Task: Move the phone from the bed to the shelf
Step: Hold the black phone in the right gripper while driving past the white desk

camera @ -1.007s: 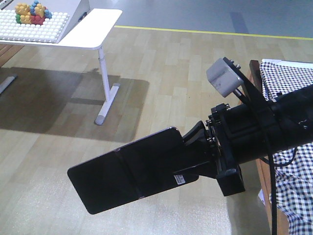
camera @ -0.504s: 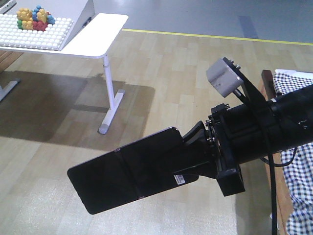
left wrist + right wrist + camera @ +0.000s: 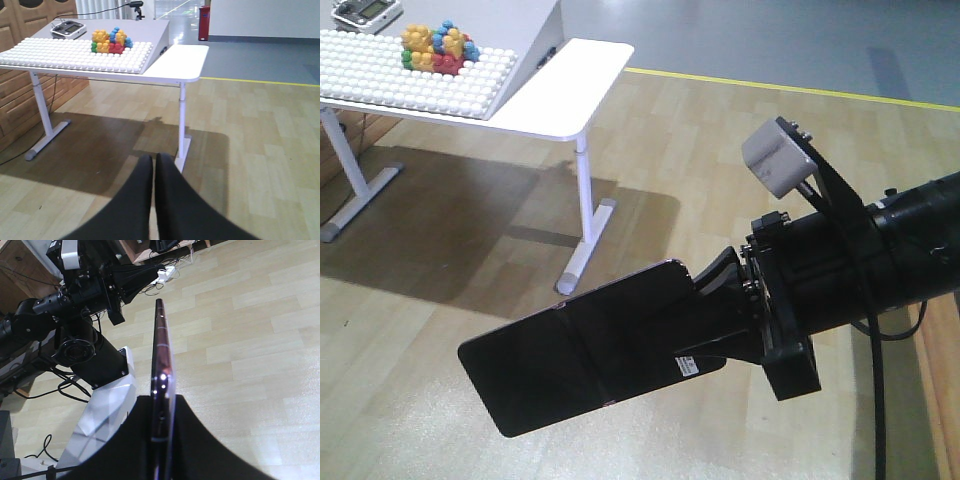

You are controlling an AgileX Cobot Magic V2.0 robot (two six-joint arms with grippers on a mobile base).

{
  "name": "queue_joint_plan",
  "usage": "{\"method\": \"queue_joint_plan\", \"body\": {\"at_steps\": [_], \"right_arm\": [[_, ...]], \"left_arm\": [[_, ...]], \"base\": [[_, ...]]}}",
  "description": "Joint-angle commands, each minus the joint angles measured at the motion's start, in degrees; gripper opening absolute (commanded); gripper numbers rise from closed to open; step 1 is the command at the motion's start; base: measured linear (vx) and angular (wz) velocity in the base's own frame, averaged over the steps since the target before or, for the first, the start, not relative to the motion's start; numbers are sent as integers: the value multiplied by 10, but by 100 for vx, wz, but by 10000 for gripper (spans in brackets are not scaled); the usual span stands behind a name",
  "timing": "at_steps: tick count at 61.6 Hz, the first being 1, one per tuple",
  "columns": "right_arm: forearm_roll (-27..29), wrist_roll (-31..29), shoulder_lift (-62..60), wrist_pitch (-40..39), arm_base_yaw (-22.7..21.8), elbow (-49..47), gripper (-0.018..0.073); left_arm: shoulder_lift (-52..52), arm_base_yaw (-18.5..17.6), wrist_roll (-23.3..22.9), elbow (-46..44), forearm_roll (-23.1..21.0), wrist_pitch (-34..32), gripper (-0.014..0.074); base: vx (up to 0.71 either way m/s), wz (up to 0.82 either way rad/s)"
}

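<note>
The phone (image 3: pixel 570 355) is a glossy black slab with a crease across its middle and a small white sticker near the held end. My right gripper (image 3: pixel 708 318) is shut on that end and holds it in the air above the wood floor, slanting down to the left. In the right wrist view the phone (image 3: pixel 161 345) shows edge-on, pinkish, between the black fingers of the right gripper (image 3: pixel 162 407). My left gripper (image 3: pixel 154 161) is shut with nothing in it, and it also shows as the left gripper (image 3: pixel 150 272) from the right wrist. The shelf is out of view. Of the bed only a wooden strip (image 3: pixel 938 400) shows at the lower right.
A white table (image 3: pixel 570 90) on thin legs (image 3: pixel 582 215) stands ahead on the left, carrying a white studded board with coloured blocks (image 3: pixel 438 48). A yellow floor line (image 3: pixel 770 85) runs behind it. Wooden cabinets (image 3: pixel 15 100) line the far left. My white base (image 3: pixel 105 410) and cables lie below.
The whole view has swung left: the white table slid rightward in frame and the checked bedding left the right edge. The phone sits unchanged in the right gripper.
</note>
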Motion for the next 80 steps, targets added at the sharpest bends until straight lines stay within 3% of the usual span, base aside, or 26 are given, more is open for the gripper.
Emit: {"method": "queue_joint_plan", "body": {"at_steps": [1, 80], "right_arm": [[52, -3, -17, 43, 1, -15, -1], [52, -3, -17, 43, 1, -15, -1]], "left_arm": [[-3, -2, -2, 1, -4, -42, 1], [-3, -2, -2, 1, -4, -42, 1]], "base": [[25, 21], [23, 18]]}}
